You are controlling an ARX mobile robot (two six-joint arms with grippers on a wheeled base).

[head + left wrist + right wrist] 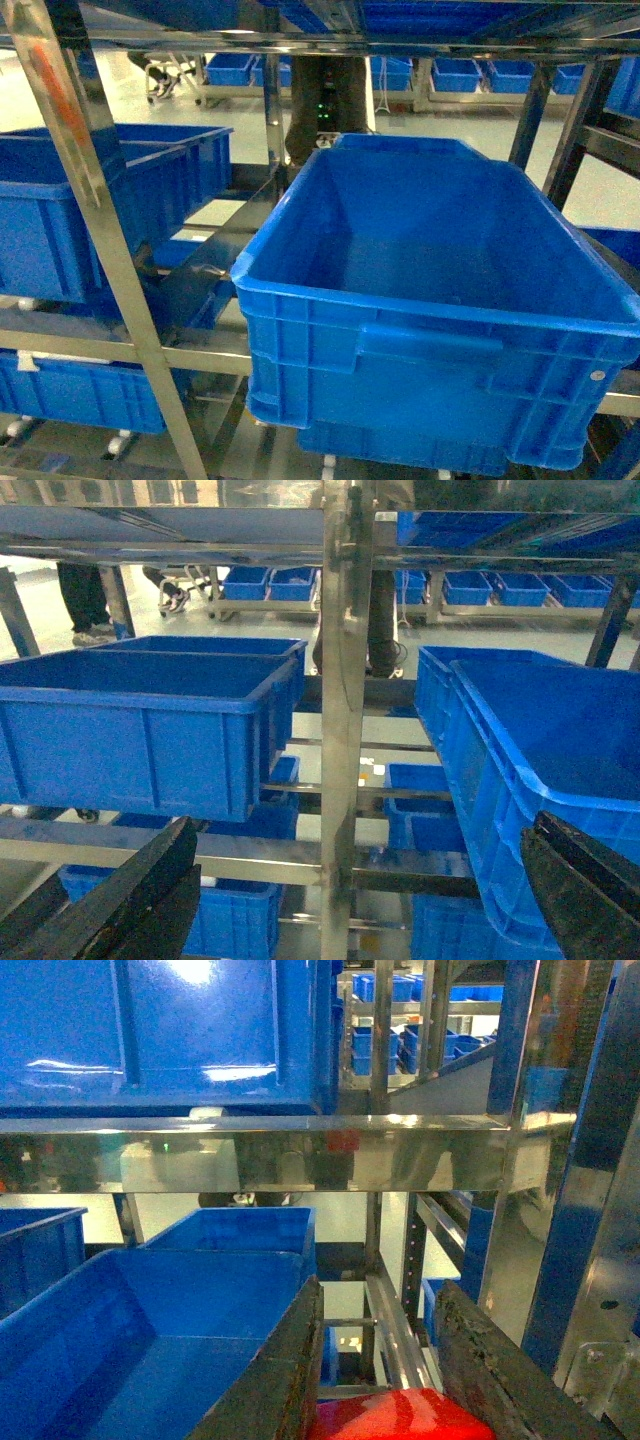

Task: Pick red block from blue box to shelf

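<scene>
The red block (400,1415) is glossy and sits pinched between the two dark fingers of my right gripper (380,1290), which is shut on it. It is held up inside the shelf (300,1150), under a steel rail and just right of a blue crate (130,1340). My left gripper (362,825) stands open and holds nothing, facing a steel upright of the shelf (340,730). Blue boxes are in view. Neither gripper shows in the head view, where the shelf (100,230) fills the frame.
A big blue ribbed crate (430,330) sits on the shelf's middle tier right in front. More such crates stand at the left (110,210) and on the lower tier (80,390). Steel uprights (275,110) and rails cross the space. Further racks stand behind.
</scene>
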